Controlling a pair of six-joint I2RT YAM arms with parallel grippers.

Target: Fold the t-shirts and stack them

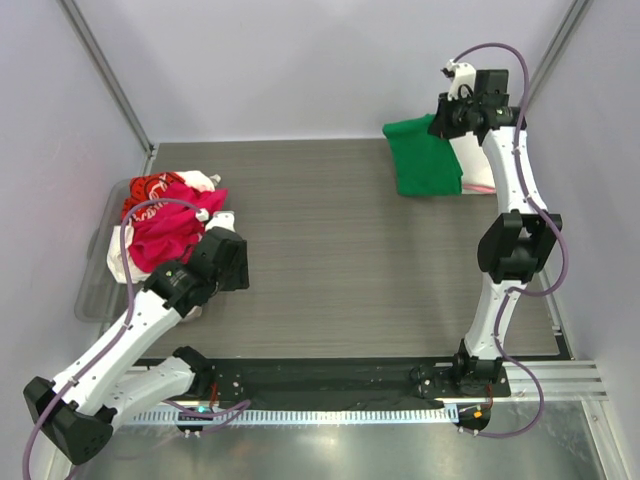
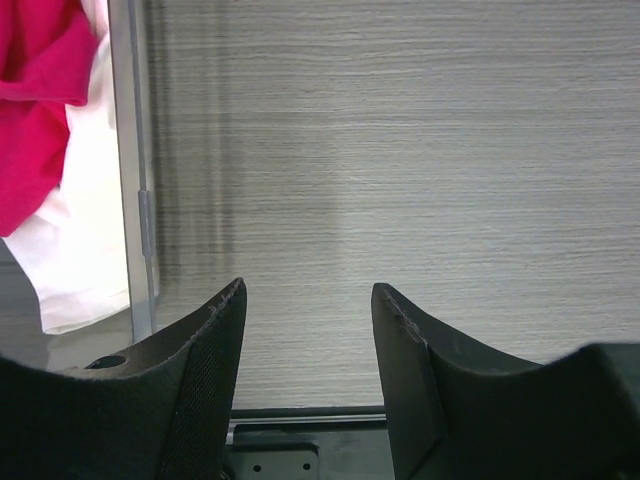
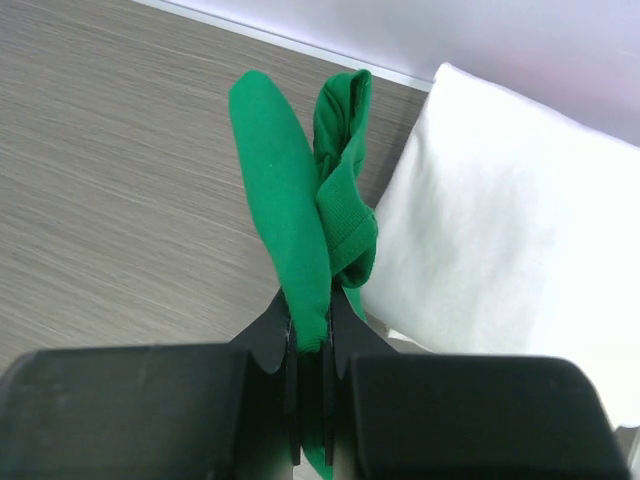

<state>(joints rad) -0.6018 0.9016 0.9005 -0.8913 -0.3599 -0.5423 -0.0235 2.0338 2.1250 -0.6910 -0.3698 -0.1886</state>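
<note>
Green t-shirt (image 3: pixel 290 240), just one, pinched in the right claw (image 3: pixel 310 308); left claw (image 2: pixel 309 287) partly open near three heaped shirts (image 1: pixel 165 225).

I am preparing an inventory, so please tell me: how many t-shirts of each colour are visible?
Green t-shirt: 1
Magenta t-shirt: 1
Red printed t-shirt: 1
White t-shirts: 2, one at left, one folded at right
Total: 5 clearly visible
</note>
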